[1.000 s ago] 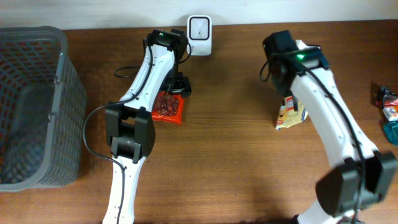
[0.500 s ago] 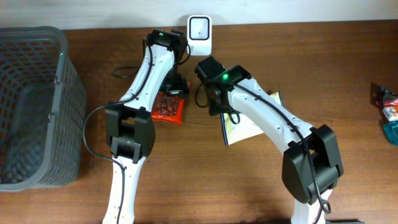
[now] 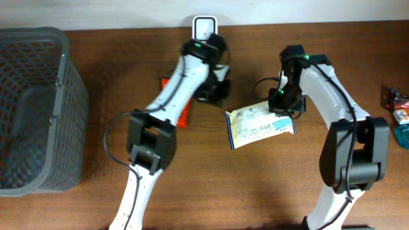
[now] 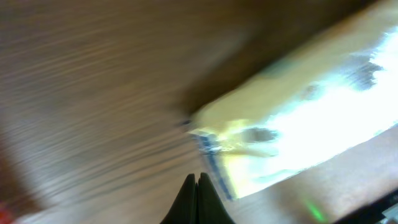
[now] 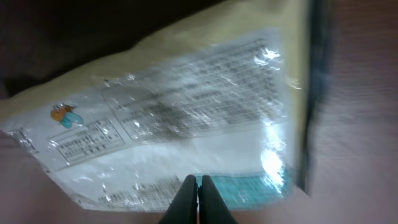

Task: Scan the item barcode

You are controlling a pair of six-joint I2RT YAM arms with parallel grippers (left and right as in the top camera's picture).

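Clutter first: between your two grippers the yellow-and-white packet takes up most of the way across, and the left arm lies over a red snack bag and hides most of it. Only an orange corner and a red strip show on either side of the link. The scanner stands at the table's far edge, just beyond the left gripper and touching nothing. That gripper's fingers are pressed together with nothing between them. The left wrist view is badly smeared, yet you can make out a corner of the yellow-and-white packet just ahead of the tips and a little to their right, apart from them. The packet lies slanted, printed face up. Your right gripper sits at the end of it farthest from the left gripper, jaws pinched shut on the teal-banded edge, and the rest of the film stretches away ahead of the fingers. Well out past the right gripper, on the side away from the packet, a few small wrappers lie at the table's margin, too cropped to identify. Far off on the left gripper's outer side, well clear of both arms, stands the grey mesh basket, and only its own lattice floor shows inside.
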